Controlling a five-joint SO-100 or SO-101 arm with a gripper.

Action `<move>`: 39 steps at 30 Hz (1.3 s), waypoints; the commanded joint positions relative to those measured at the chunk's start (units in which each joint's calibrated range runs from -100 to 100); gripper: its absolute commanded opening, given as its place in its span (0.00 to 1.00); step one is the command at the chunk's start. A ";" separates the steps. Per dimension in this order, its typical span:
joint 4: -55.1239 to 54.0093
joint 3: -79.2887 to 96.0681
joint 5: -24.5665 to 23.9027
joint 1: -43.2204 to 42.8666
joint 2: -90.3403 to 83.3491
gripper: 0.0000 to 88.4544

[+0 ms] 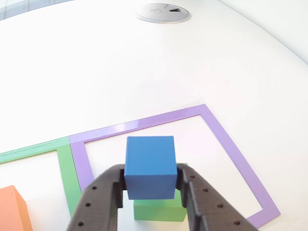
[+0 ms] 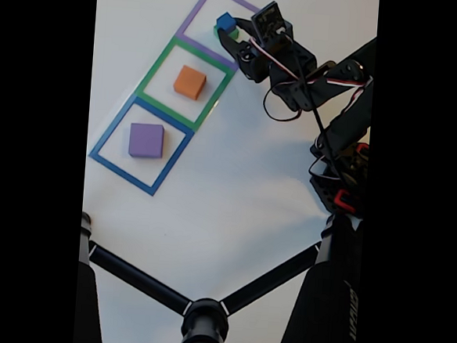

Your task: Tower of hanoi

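My gripper [image 1: 151,177] is shut on the small blue cube [image 1: 150,166], one dark finger against each of its sides. Directly under the cube, the green block [image 1: 159,210] lies inside the purple square outline [image 1: 226,139]; I cannot tell whether cube and block touch. In the fixed view the gripper [image 2: 230,30] holds the blue cube [image 2: 225,22] over the green block [image 2: 232,35] in the top outline. The orange block [image 2: 189,82] sits in the green outline [image 2: 159,66], and the purple block [image 2: 146,140] in the blue outline [image 2: 110,141]. The orange block [image 1: 12,209] also shows at the lower left.
A round metal cable grommet [image 1: 162,12] sits in the white table [image 1: 144,72] at the far edge. The arm's body and wires [image 2: 335,108] stand right of the outlines. Black stand legs [image 2: 203,311] cross the bottom of the fixed view.
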 commanded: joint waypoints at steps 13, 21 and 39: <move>-4.07 -6.05 0.36 1.99 7.01 0.04; -4.39 -4.87 0.36 2.19 7.42 0.04; -6.17 -5.23 0.36 1.42 8.79 0.23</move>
